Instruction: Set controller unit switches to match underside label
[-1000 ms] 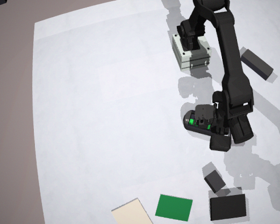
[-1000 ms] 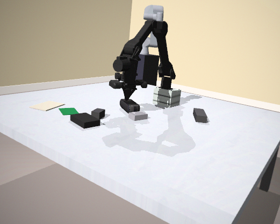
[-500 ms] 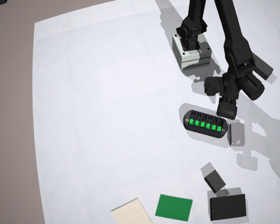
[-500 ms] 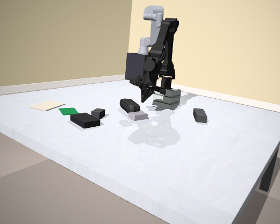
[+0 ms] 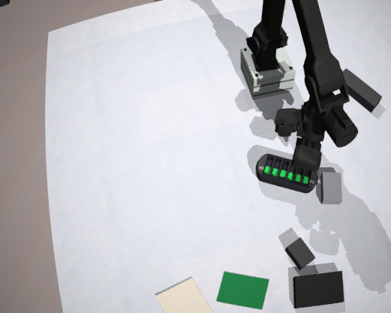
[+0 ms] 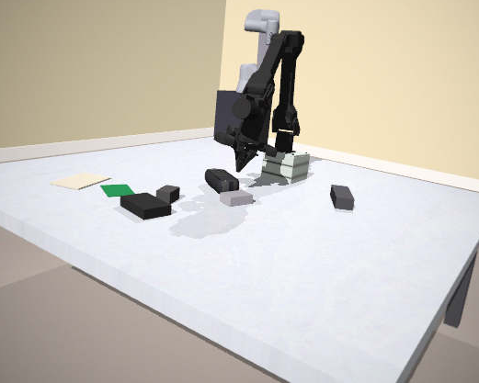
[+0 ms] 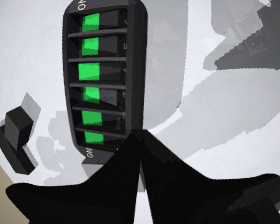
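The dark grey controller unit [image 5: 283,184] [image 6: 222,180] [image 7: 137,65] sits on its base, switches up; its underside label is hidden. Green ends show on all six switches, along the side marked ON. In the wrist view the fourth switch from the top [image 7: 93,94] has a lighter dark end than its neighbours; I cannot tell for certain which end of each switch is down. My gripper [image 6: 239,171] [image 7: 140,135] is shut and empty. Its tips are above the unit, over its arm-side edge near the end beside the light grey block; the hand hides them in the top view.
The light grey block [image 5: 332,188] [image 6: 237,198] lies close beside the unit's end. A small dark block [image 5: 300,253] [image 6: 167,194], a black block [image 5: 319,290] [image 6: 145,205], a green plate [image 5: 243,290] [image 6: 117,190] and a cream panel [image 5: 185,297] [image 6: 80,181] lie farther out. A long dark block [image 5: 362,91] [image 6: 342,197] is near the arm base.
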Robot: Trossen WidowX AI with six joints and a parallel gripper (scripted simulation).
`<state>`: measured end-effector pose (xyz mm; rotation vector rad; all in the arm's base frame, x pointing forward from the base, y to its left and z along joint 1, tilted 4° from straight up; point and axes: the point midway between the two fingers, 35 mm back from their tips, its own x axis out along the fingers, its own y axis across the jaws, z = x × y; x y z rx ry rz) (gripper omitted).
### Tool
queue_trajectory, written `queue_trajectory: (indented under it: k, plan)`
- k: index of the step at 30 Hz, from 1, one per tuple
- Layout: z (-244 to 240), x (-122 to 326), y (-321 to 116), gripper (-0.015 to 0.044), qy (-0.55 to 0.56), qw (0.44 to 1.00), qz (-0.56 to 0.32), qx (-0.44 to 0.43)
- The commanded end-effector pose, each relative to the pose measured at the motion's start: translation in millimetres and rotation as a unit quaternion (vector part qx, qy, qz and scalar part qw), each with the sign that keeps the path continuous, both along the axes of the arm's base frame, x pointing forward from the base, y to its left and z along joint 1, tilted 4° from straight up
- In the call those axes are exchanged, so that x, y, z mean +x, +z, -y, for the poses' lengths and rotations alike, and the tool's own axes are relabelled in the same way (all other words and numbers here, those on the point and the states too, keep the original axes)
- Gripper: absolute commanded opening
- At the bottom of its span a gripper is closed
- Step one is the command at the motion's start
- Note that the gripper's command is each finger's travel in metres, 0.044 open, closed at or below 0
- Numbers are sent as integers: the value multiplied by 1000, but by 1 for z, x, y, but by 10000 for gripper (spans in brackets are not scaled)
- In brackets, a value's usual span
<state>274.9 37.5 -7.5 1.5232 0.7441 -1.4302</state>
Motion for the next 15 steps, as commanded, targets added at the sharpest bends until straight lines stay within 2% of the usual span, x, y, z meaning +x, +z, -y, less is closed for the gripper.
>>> queue_trajectory:
  k: [1,7,15]
  plan:
    - [37,2,9,0,-8,999,-40,15]
    - [86,-5,25,0,-12,994,-88,59]
    - [88,-5,23,0,-12,994,-89,60]
